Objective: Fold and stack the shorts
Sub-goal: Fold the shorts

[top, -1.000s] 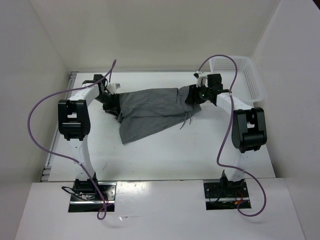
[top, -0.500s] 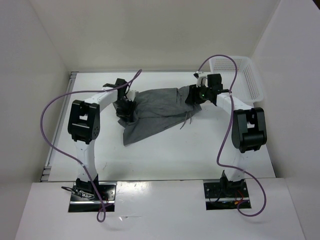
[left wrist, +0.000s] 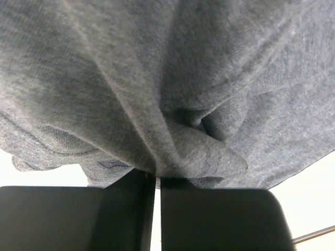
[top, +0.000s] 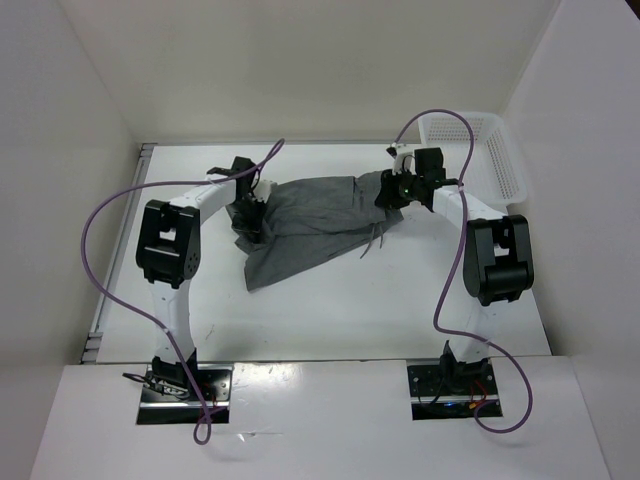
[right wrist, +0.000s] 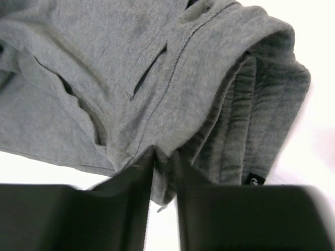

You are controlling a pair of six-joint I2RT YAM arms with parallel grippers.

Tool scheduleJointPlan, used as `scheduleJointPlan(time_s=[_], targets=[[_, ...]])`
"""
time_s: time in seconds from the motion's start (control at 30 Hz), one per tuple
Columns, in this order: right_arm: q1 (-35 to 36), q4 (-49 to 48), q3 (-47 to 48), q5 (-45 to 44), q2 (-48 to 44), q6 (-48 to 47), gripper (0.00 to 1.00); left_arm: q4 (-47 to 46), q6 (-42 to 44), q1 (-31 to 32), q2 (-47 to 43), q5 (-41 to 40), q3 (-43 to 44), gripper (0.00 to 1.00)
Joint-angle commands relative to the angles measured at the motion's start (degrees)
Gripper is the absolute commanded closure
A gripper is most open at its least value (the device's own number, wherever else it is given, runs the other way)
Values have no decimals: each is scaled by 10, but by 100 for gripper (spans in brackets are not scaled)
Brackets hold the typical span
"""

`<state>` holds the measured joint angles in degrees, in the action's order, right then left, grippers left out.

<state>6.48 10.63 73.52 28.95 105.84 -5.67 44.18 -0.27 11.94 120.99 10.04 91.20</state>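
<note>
1. Left hand (top: 250, 212): closed on the left end of the shorts (top: 310, 220). In the left wrist view the two black fingers (left wrist: 78, 217) stand almost together, with only a thin slit between them, and a bunched fold of the grey fabric (left wrist: 172, 151) is pinched at their tips.
2. Right hand (top: 392, 190): closed on the right end of the shorts. In the right wrist view the ribbed waistband (right wrist: 246, 104) runs down between the fingers (right wrist: 125, 209), and the hand (right wrist: 163, 157) clamps its lower edge. A small black label (right wrist: 254, 180) sits on the waistband just right of the grip.
3. The shorts: stretched between the two hands over the white surface (top: 350, 310), creased along their length. One leg corner (top: 258, 280) droops toward the arm bases, on the near left side of the garment.
4. Drawstring (top: 372, 240): a thin cord hanging from the right end of the shorts, just below the right hand.
5. White mesh basket (top: 490, 150): beyond the right end of the shorts, at the far right of the surface, apart from the fabric.
</note>
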Motion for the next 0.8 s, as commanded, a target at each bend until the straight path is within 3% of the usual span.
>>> scheduleJointPlan(time_s=[0.0, 0.07, 0.13, 0.33, 0.57, 0.77], targets=[[-3, -26, -7, -1, -15, -7, 82, -22, 3, 1, 13, -25, 2, 99], [-3, -26, -7, -6, -15, -7, 94, -28, 3, 1, 4, -41, 7, 100], [-3, -26, -7, -6, -15, -14, 99, -44, 3, 1, -7, -87, 13, 100], [-3, -16, 38, 1, -15, -24, 100, -75, 3, -10, -70, -254, 40, 100], [-3, 9, 155, 41, 2, -19, 100, -95, 3, -10, -115, -301, 45, 100], [-10, 47, 178, 47, -5, -61, 100, -89, 3, -10, -154, -306, 39, 100]])
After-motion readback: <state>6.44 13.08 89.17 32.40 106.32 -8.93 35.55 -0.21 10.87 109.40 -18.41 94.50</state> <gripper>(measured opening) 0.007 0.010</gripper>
